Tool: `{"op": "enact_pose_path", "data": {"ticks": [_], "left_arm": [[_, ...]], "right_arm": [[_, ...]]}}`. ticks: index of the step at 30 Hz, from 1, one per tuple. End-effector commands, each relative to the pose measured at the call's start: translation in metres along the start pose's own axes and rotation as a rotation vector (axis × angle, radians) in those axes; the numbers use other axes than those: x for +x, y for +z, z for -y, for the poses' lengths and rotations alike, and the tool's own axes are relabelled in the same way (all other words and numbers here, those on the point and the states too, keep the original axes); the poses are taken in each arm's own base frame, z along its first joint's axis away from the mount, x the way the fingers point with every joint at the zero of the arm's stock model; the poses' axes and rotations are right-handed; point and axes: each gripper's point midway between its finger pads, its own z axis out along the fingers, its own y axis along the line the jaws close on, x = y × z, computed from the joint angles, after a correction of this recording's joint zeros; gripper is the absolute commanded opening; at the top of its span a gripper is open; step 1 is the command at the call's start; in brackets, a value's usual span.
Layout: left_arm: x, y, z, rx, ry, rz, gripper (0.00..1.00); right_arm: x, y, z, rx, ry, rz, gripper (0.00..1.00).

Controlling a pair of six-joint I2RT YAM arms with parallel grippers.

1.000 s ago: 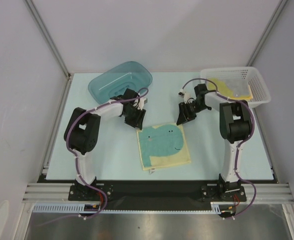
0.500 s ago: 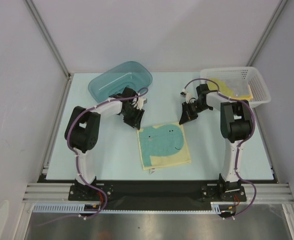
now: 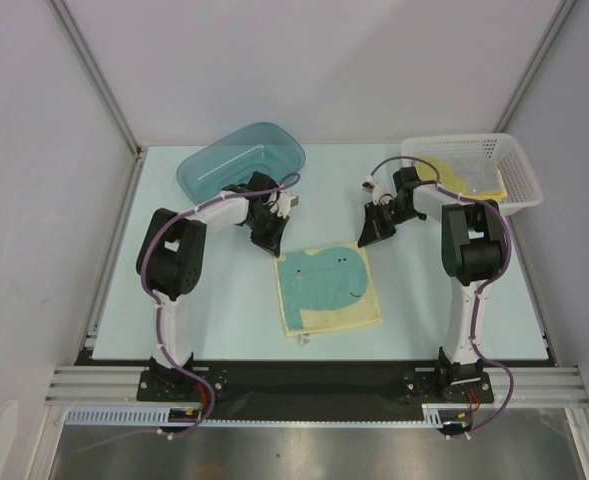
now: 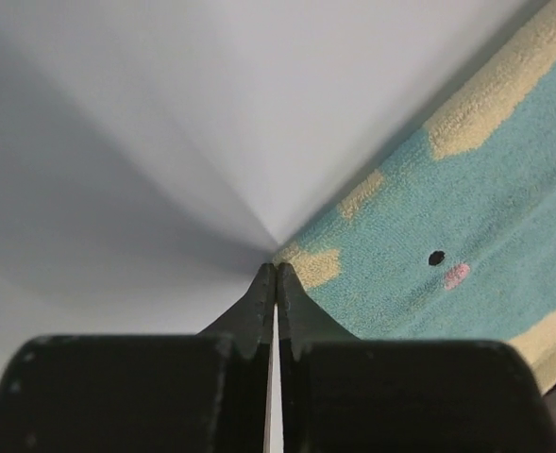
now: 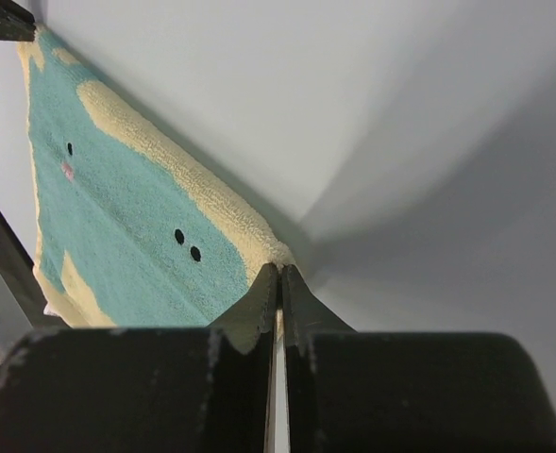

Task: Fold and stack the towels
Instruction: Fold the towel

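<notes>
Evidently both pinches set: whale towel (image 3: 329, 290) flat mid-table, far edge running 9-to-3. Its 11 o'clock corner clamped in left gripper (image 3: 276, 250), 1 o'clock corner clamped in right gripper (image 3: 367, 242). Rest of cloth lies toward 6 o'clock from both; fold probably goes that way.

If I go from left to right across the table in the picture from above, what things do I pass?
teal tub → cream-and-teal towel → white basket
</notes>
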Motion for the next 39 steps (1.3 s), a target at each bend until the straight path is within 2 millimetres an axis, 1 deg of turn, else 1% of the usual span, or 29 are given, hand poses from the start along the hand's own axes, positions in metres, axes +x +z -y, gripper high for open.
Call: {"op": "enact_pose_path", "data": {"ticks": [1,2,3,4,5,6,8,11,15,16,19,20,21,22,24,25,26,27,28,31,32,34,35,37,38,39], "left_arm": [[-0.033,-0.012,-0.02,-0.108,0.024,0.077,0.0],[-0.048,-0.017,-0.022,-0.124,0.032,0.113,0.0],[-0.055,-0.019,-0.024,-0.132,0.036,0.126,0.0],[-0.061,-0.022,-0.026,-0.148,0.04,0.137,0.0],[-0.074,-0.027,-0.028,-0.159,0.049,0.164,0.01],[-0.075,-0.025,-0.033,-0.169,0.049,0.162,0.0],[-0.085,-0.031,-0.039,-0.182,0.058,0.181,0.0],[-0.09,-0.033,-0.041,-0.179,0.068,0.194,0.0],[-0.098,-0.04,-0.036,-0.159,0.087,0.234,0.0],[-0.1,-0.047,-0.035,-0.163,0.09,0.251,0.0],[-0.101,-0.055,-0.032,-0.173,0.098,0.264,0.0],[-0.1,-0.062,-0.031,-0.183,0.099,0.275,0.0],[-0.1,-0.066,-0.031,-0.189,0.1,0.284,0.0],[-0.099,-0.068,-0.03,-0.19,0.103,0.288,0.0],[-0.096,-0.076,-0.025,-0.185,0.103,0.3,0.0],[-0.095,-0.078,-0.022,-0.182,0.105,0.303,0.0],[-0.088,-0.076,-0.021,-0.179,0.099,0.292,0.0],[-0.089,-0.083,-0.017,-0.178,0.106,0.313,0.0],[-0.081,-0.079,-0.017,-0.176,0.104,0.3,0.0],[-0.076,-0.081,-0.012,-0.165,0.103,0.307,0.0],[-0.07,-0.078,-0.01,-0.157,0.096,0.293,0.0],[-0.062,-0.077,-0.007,-0.146,0.093,0.281,0.0],[-0.06,-0.077,-0.004,-0.146,0.096,0.28,0.0],[-0.054,-0.08,-0.001,-0.148,0.094,0.291,0.0],[-0.053,-0.081,0.002,-0.144,0.095,0.298,0.0],[-0.053,-0.084,0.004,-0.143,0.094,0.308,0.0]], "right_arm": [[-0.03,-0.012,-0.013,0.009,-0.04,0.106,0.0],[-0.034,-0.013,-0.011,0.028,-0.039,0.12,0.0],[-0.038,-0.013,-0.011,0.038,-0.011,0.138,0.0],[-0.052,-0.018,-0.012,0.052,-0.037,0.186,0.0],[-0.053,-0.02,-0.009,0.066,-0.036,0.201,0.0],[-0.058,-0.023,-0.008,0.079,-0.032,0.223,0.0],[-0.066,-0.033,-0.002,0.109,-0.041,0.26,0.0],[-0.075,-0.043,0.003,0.131,-0.048,0.3,0.0],[-0.074,-0.042,0.006,0.137,-0.077,0.308,0.0],[-0.073,-0.041,0.007,0.141,-0.085,0.306,0.0],[-0.07,-0.043,0.012,0.178,-0.099,0.311,0.0],[-0.07,-0.045,0.014,0.205,-0.101,0.317,0.0],[-0.074,-0.051,0.012,0.217,-0.118,0.339,0.0],[-0.069,-0.052,0.013,0.231,-0.116,0.341,0.0],[-0.073,-0.057,0.009,0.247,-0.129,0.371,0.0],[-0.077,-0.065,0.001,0.254,-0.149,0.396,0.0],[-0.072,-0.064,-0.001,0.255,-0.147,0.393,0.0],[-0.074,-0.066,-0.007,0.257,-0.158,0.404,0.0],[-0.076,-0.07,-0.014,0.273,-0.175,0.417,0.0],[-0.069,-0.071,-0.016,0.325,-0.18,0.409,0.0],[-0.065,-0.072,-0.021,0.338,-0.186,0.408,0.0],[-0.061,-0.075,-0.018,0.383,-0.183,0.417,0.0],[-0.06,-0.079,-0.024,0.389,-0.194,0.431,0.0],[-0.052,-0.079,-0.023,0.411,-0.185,0.443,0.0],[-0.052,-0.084,-0.027,0.421,-0.194,0.461,0.0],[-0.046,-0.08,-0.028,0.426,-0.195,0.454,0.0]]}}
